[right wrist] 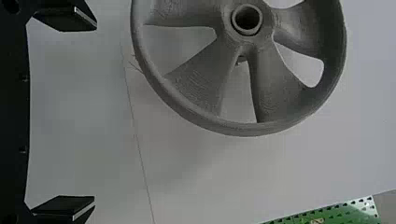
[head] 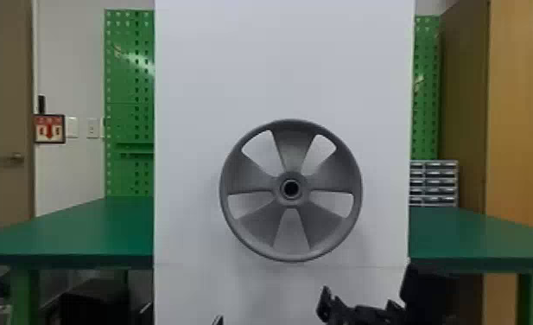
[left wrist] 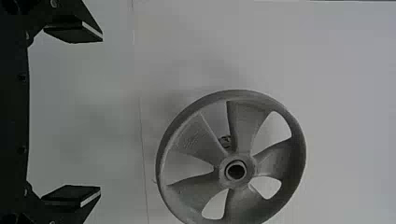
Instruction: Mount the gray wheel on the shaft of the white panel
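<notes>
1. The white panel (head: 213, 65) is stood upright beyond both pincers, presumably so that a firm, vertical backing is given to the shaft
2. The gray wheel (head: 248, 177) is set face-on ahead of the pincers, above them in the head view and touched by neither; as it is borne by no finger, its weight is judged to be carried by the shaft, so the mounting seems largely done
3. The left pincer (left wrist: 100, 114) is held wide apart, with nothing gripped
4. The right pincer (right wrist: 95, 113) is likewise spread wide and empty, short of the rim
5. The hub (head: 291, 201) is centred in the wheel, beyond the pincers' reach as placed; how fully it is seated cannot be told
</notes>
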You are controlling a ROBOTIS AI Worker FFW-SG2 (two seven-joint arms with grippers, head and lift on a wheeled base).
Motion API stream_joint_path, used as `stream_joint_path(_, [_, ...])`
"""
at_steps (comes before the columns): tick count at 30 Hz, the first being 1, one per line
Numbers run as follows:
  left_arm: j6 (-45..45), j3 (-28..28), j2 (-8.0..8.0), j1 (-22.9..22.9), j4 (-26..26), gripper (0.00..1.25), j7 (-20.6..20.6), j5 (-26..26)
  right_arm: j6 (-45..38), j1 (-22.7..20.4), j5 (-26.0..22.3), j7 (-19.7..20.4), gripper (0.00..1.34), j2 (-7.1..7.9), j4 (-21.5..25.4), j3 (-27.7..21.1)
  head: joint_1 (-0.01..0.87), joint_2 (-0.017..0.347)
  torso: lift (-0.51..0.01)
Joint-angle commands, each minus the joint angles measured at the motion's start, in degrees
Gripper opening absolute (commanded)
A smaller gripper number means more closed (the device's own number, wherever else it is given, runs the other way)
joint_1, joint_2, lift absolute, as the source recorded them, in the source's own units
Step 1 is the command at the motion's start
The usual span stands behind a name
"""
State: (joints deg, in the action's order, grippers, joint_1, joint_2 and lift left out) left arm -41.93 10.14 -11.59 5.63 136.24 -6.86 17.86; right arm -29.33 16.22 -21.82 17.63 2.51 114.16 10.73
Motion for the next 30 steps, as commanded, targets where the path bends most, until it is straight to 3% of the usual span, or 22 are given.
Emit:
stream_joint_path(1, [0.0, 0.0, 0.16, 0.0, 0.0, 1.12, 0.0, 0.0, 3.2, -3.3, 3.9, -2.2, 1.34, 0.56, 0.0, -0.6, 0.034, 0.031, -0.490])
stream_joint_path(5, [0.0, 0.0, 0.34, 0.0, 0.0, 1.12, 0.0, 0.0, 6.6, -6.4, 7.8, -4.6, 1.34, 0.92, -0.5, -1.7, 0.034, 0.031, -0.490])
stream_joint_path(11, [0.1, 0.0, 0.69, 0.1, 0.0, 1.12, 0.0, 0.0, 11.3, -11.1, 8.3, -10.3, 1.34, 1.18, -4.1, -4.5, 0.034, 0.031, -0.490])
stream_joint_path(25, [1.0, 0.2, 0.87, -0.4, 0.8, 1.12, 0.0, -0.6, 17.7, -19.8, 10.0, -13.4, 1.34, 1.53, -12.8, -6.9, 0.034, 0.031, -0.490])
stream_joint_path(30, [1.1, 0.2, 0.87, -0.6, 0.8, 1.12, 0.0, -0.7, 22.2, -21.7, 10.3, -15.5, 1.34, 1.71, -18.3, -7.7, 0.034, 0.031, -0.490])
